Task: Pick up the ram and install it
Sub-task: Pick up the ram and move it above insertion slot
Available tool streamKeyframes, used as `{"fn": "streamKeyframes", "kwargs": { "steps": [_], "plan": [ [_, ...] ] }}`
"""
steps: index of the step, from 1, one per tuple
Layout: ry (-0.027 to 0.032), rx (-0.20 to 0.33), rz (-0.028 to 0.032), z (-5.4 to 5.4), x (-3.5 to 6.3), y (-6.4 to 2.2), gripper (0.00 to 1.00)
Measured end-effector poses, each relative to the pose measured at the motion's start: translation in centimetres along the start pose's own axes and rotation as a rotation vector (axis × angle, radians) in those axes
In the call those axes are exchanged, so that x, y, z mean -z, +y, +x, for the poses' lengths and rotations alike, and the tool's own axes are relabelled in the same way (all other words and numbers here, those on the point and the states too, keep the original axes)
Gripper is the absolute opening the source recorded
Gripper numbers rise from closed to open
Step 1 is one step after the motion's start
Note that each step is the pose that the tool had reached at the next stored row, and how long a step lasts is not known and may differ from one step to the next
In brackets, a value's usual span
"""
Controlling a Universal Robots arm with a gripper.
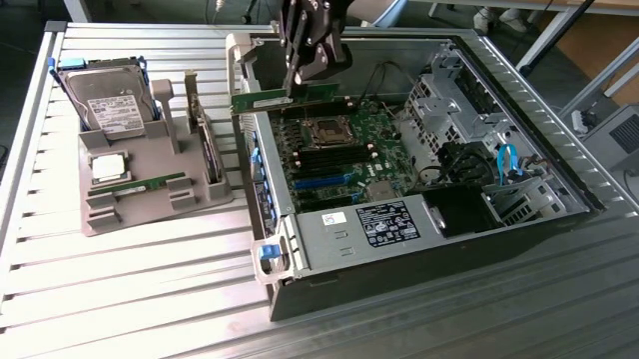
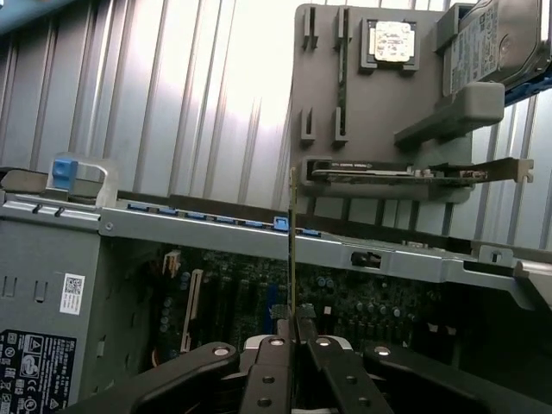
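A slatted metal desk (image 1: 150,299) carries everything here. The open computer case (image 1: 399,284) lies on its side on it. Inside the case, the green motherboard (image 1: 340,161) covers the floor, with a silver power supply (image 1: 370,224) at the case's near end and a tangle of black wiring plus a blue cable (image 1: 507,161) in its drive-bay half.

Just outside the case, on the exterior view's left, sits a grey holder (image 1: 150,164) with a hard drive (image 1: 110,101) standing in it. An expansion card (image 1: 205,146) stands on edge on the holder's side nearest the case, and a spare green stick (image 1: 135,185) and a square silver processor (image 1: 108,166) also sit in the holder.

The jaws hang above the case near its far wall, clamped together on the ram (image 1: 284,99). The ram is held on edge and roughly level, clear above the motherboard. Right beneath it is the processor socket (image 1: 328,132), with the black slots next to that. From the wrist camera the ram (image 2: 293,250) looks like a thin line crossing the case's side rail (image 2: 216,226).
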State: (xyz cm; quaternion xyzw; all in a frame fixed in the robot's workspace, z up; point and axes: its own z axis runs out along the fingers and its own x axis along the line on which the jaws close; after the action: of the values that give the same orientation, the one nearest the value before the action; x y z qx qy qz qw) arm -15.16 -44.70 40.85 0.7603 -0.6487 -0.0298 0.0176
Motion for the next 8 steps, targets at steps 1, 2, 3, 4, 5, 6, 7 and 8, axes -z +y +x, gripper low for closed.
{"fn": "streamKeyframes", "kwargs": {
  "steps": [1, 2, 3, 4, 5, 6, 7, 8],
  "plan": [
    [0.0, 0.0, -0.0002, 0.02, 0.01, -0.15, 0.11],
    [0.0, 0.0, -0.0004, 0.04, 0.02, -0.27, 0.11],
    [-0.0001, 0.0, -0.0006, 0.07, 0.03, -0.45, 0.11],
    [-0.0002, 0.0, -0.0007, 0.09, 0.03, -0.53, 0.11],
    [-0.0002, 0.0, -0.0009, 0.1, 0.04, -0.65, 0.11],
    [-0.0001, 0.0, -0.0011, 0.13, 0.06, -0.8, 0.11],
    [-0.0002, 0.0, -0.0013, 0.15, 0.07, -0.94, 0.11],
    [-0.0002, 0.0, -0.0014, 0.16, 0.07, -0.99, 0.11]
  ]
}}
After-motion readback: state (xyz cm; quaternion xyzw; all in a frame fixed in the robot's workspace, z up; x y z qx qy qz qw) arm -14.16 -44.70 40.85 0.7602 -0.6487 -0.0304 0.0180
